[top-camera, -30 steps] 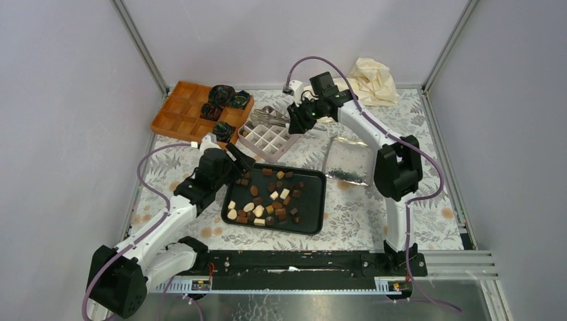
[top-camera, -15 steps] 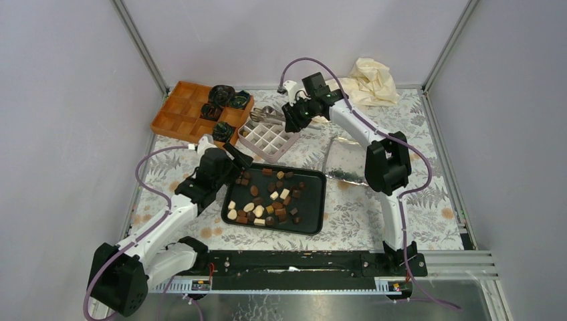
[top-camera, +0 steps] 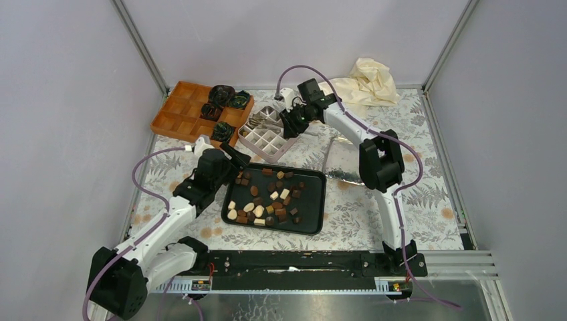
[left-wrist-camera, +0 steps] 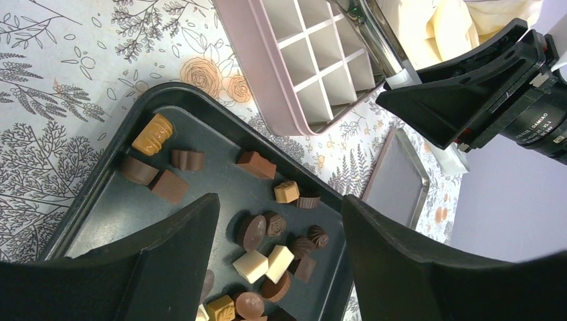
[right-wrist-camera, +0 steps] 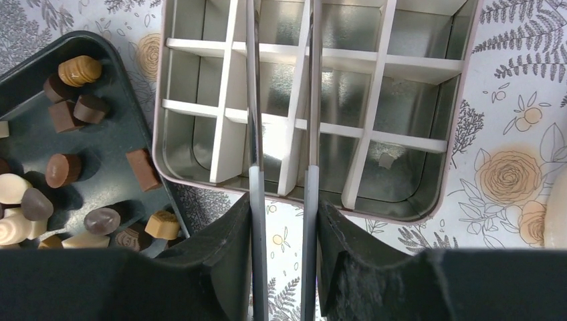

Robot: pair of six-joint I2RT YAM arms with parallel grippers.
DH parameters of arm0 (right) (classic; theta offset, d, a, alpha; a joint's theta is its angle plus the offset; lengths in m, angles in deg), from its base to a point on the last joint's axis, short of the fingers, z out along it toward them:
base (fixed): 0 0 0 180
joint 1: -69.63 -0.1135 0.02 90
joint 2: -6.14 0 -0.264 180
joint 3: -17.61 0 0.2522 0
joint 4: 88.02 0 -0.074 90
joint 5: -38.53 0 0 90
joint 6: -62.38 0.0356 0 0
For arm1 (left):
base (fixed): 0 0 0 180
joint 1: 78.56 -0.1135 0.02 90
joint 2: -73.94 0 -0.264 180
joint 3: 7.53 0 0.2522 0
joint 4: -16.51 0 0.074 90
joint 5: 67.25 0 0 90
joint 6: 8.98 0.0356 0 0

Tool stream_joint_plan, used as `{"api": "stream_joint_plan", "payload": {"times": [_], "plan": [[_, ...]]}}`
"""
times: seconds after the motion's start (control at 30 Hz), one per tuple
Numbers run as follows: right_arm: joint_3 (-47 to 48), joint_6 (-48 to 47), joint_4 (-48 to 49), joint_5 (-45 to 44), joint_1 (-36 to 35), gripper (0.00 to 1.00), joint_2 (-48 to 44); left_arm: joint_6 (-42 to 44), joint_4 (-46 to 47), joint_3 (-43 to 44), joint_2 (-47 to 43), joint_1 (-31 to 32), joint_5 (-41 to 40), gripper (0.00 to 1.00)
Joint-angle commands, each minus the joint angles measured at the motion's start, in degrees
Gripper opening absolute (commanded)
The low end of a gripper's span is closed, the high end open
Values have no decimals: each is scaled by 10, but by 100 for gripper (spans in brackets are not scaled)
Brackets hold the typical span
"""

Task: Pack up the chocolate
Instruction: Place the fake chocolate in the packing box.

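Packing has begun, by the look of it: the right gripper (right-wrist-camera: 282, 215) clamps metal tongs (right-wrist-camera: 252, 134) over the far divided tin (right-wrist-camera: 461, 120), whose visible cells are bare but for a tan piece in the left corner. The tongs' 2 arms run apart with nothing between them, tips unseen; next they must come near to the black tray (left-wrist-camera: 100, 200), below the spread left gripper (left-wrist-camera: 277, 207), and pinch 1 piece. The chocolate (top-camera: 271, 200) lies loose there: small dark, tan and cream bites, round, oval, square.

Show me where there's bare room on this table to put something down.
Bare cloth lies right of the black tray and the silver lid, out to the right edge. The back left is crowded: orange box, divided tin, paper cups.
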Motion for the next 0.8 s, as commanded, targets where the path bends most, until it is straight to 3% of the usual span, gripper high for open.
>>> {"api": "stream_joint_plan", "payload": {"times": [0.0,0.27,0.77], "plan": [[45,-1,9,4,-11,20,5,7,22,3,10,-7,-9,74],[44,-1,3,4,-14,38,2,13,28,6,17,-13,3,75],[45,10,0,12,-13,45,-26,16,48,1,8,-16,32,75]]}}
